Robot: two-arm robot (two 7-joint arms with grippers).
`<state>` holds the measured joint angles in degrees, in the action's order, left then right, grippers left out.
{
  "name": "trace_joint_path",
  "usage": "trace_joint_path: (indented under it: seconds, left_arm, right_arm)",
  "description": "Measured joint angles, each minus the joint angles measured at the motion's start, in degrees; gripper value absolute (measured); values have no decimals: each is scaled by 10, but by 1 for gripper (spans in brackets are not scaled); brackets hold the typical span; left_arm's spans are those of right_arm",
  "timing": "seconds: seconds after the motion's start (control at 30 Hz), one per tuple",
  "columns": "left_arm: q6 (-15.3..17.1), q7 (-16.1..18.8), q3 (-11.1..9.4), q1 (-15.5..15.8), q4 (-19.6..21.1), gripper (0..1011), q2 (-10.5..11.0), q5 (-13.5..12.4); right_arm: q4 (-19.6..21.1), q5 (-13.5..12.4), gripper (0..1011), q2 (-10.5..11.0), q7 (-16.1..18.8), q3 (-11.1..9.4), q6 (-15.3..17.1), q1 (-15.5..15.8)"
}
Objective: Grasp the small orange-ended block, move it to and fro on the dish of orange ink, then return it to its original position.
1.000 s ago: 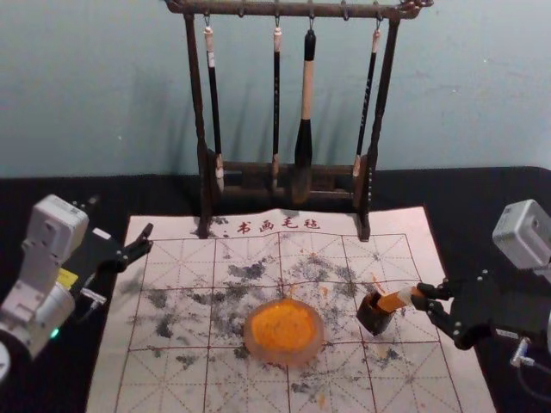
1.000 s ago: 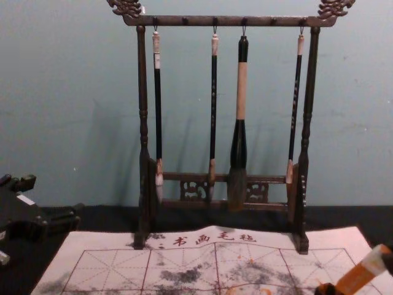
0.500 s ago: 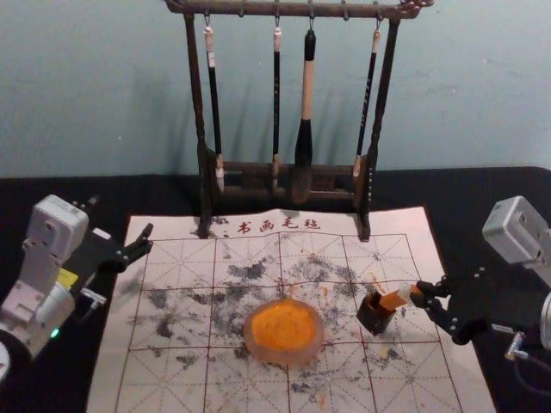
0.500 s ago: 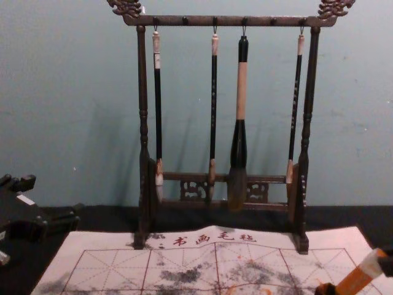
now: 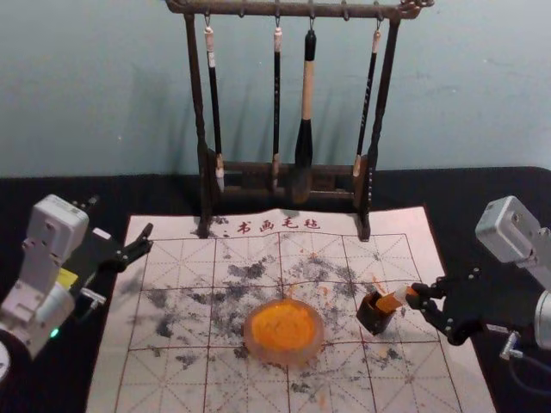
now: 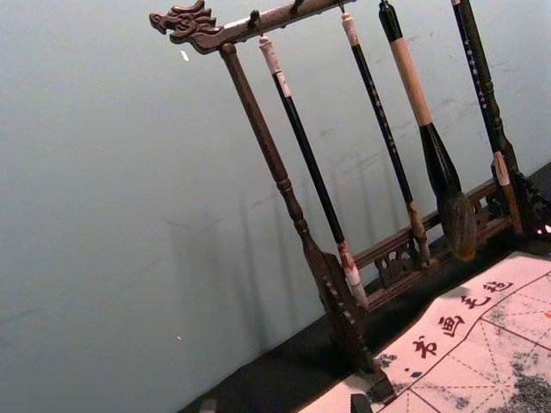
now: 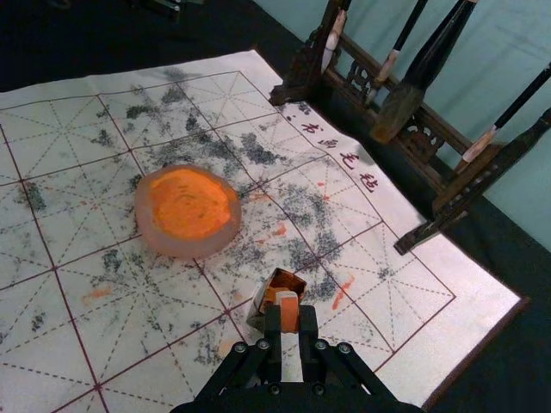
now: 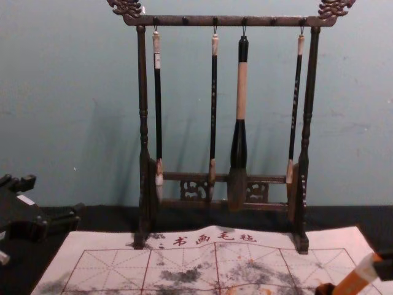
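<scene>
My right gripper point(image 5: 413, 297) is shut on the pale end of the small orange-ended block point(image 5: 391, 301), which leans with its orange end at the mouth of a small dark square pot point(image 5: 374, 315). The right wrist view shows my right gripper point(image 7: 289, 320) above that pot point(image 7: 263, 303), the block point(image 7: 287, 299) between its fingers. In the chest view the block point(image 8: 353, 283) slants down to the left. The round dish of orange ink point(image 5: 284, 332) lies left of the pot. My left gripper point(image 5: 119, 220) is parked open at the left; its fingertips edge into the left wrist view, the gripper point(image 6: 284, 404) holding nothing.
A dark wooden rack point(image 5: 200, 103) with several hanging brushes stands behind, its feet on the far edge of the white gridded mat point(image 5: 172, 379). Bare mat lies between the dish point(image 7: 146, 215) and the pot. Ink stains mark the mat.
My right gripper has moved slightly left with the block, whose orange part shows less above the pot in the head view. The right wrist housing has shifted left. My left arm has stayed still.
</scene>
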<state>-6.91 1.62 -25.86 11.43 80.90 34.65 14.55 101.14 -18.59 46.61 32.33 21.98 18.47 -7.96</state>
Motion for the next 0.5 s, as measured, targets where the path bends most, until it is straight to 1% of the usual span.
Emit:
trace_joint_path:
  seconds: [0.3,0.5]
  left_arm:
    - [0,0,0,0,0,1001,0,0]
    - [0,0,0,0,0,1001,0,0]
  right_arm:
    - [-7,4,96,-3,4,8,5,-10]
    - [-17,10,96,-6,11,18,13,-27]
